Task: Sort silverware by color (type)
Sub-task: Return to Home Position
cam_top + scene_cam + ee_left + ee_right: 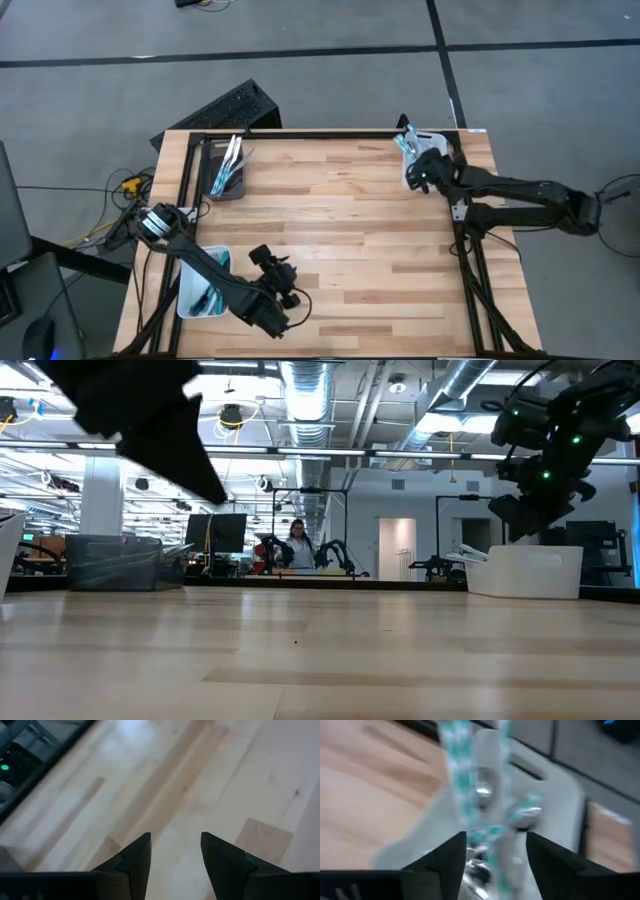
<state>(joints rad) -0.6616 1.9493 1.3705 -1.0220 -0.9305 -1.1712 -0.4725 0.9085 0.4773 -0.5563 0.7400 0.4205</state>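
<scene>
Right gripper [496, 842], fingers apart and empty, hangs over the white bin [437, 137] at upper right, with teal silverware [465, 780] inside. Left gripper [175, 842], fingers also apart and empty, sits lower left over bare table [350, 230]. Other cutlery [230, 165] lies in the dark bin [213, 193] upper left. We see no loose pieces. Risk: if it pulls out low, the right fingers could snag protruding handles and tip the bin.
</scene>
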